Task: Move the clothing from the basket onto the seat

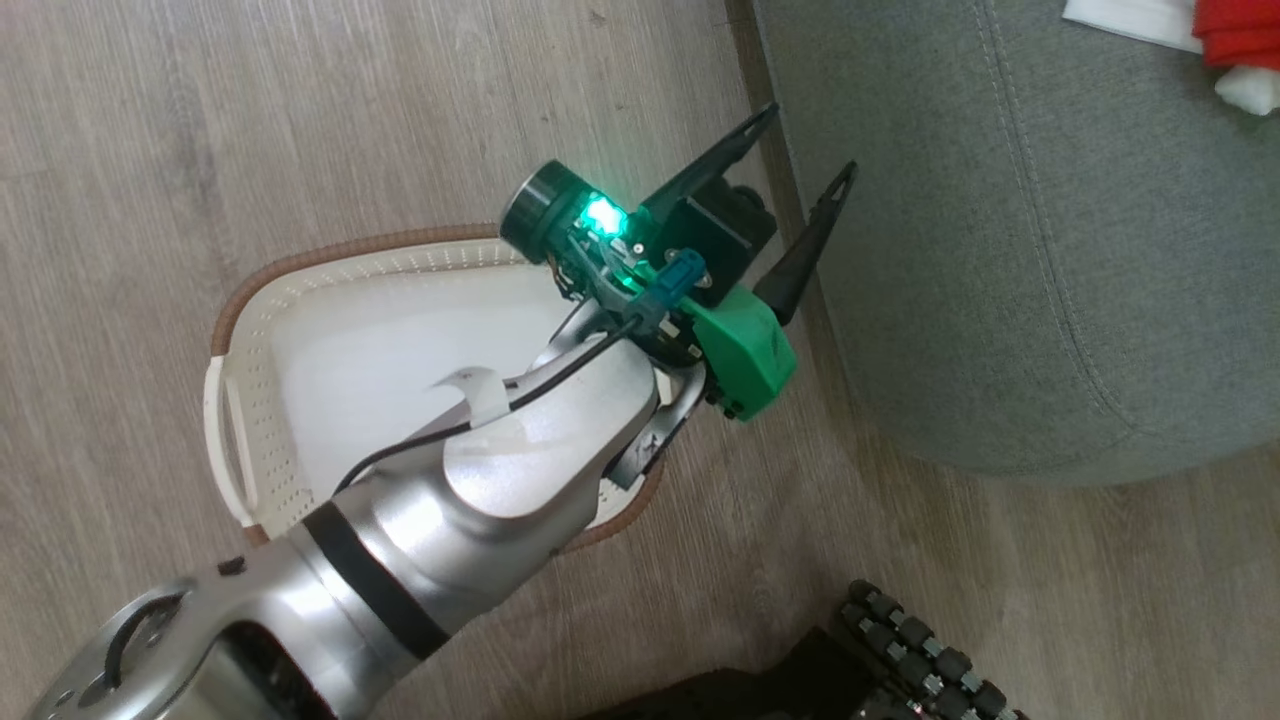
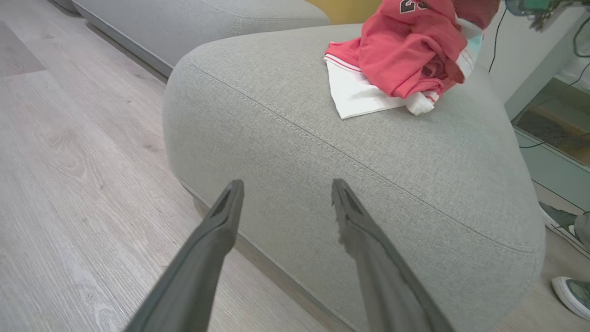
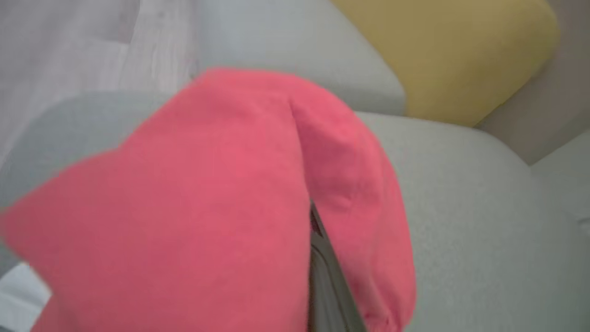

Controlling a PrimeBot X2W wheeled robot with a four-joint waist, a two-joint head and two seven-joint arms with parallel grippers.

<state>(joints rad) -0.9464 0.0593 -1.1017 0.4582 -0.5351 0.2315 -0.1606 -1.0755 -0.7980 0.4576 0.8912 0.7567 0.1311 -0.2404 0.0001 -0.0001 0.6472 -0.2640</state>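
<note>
While the L arm (image 1: 480, 470) reaches over the basket (image 1: 250, 340), we see the L gripper (image 1: 810, 140) spread wide & empty. Its tips aim at the seat (image 1: 1050, 250), close to the seat's left side. L wrist view puts them just short of the fabric, above the wood floor (image 1: 300, 120). Basket sits on the floor just left of the seat, near but not touching, white bottom showing.

Clothing (image 2: 405, 55) lies on the far right part of the seat, well apart from the L gripper. It's a red bunch w/ white trim, a white piece spread flat under it, black digits partly visible on top. Its upper right end rises out of the L wrist view's top edge.

R wrist view is blurred: red fabric drapes over the R gripper (image 3: 322, 272), w/ one dark finger peeking out below the fold. That gripper pinches the cloth. Behind it are the seat's grey top & a yellow cushion (image 3: 461, 55) at the far side.
</note>
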